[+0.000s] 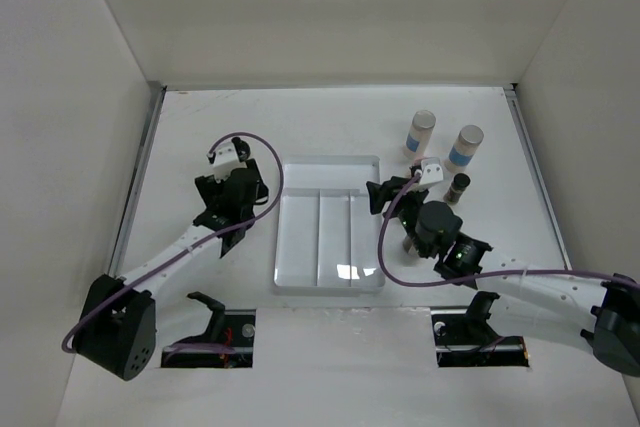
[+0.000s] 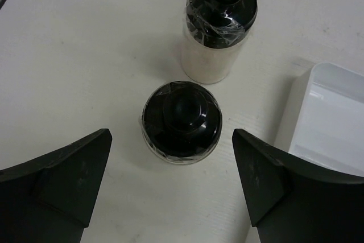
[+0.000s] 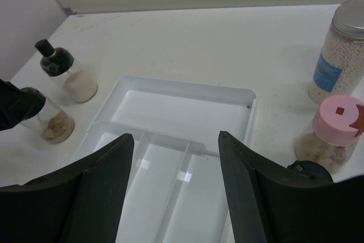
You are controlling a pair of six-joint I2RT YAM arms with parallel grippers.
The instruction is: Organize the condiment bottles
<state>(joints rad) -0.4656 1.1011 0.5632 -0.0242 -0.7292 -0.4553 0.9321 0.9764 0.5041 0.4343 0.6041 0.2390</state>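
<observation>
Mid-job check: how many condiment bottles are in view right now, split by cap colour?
Black-capped bottles: 4
Silver-lidded jars with blue labels: 2
Pink-capped jar: 1
Total: 7 in view; the right arm may hide more.

White rect. tray (image 1: 330, 237) sits approx. centre of white tabletop (image 1: 190, 127), long axis near–far; 1 crosswise compartment at far end, 3 lengthwise compartments nearer, w/ light glare at near end. Plain white walls (image 1: 330, 7) enclose table on L, back & R. 2 dark rect. cutouts (image 1: 245, 332) in tabletop at near edge, L & R of tray.
</observation>
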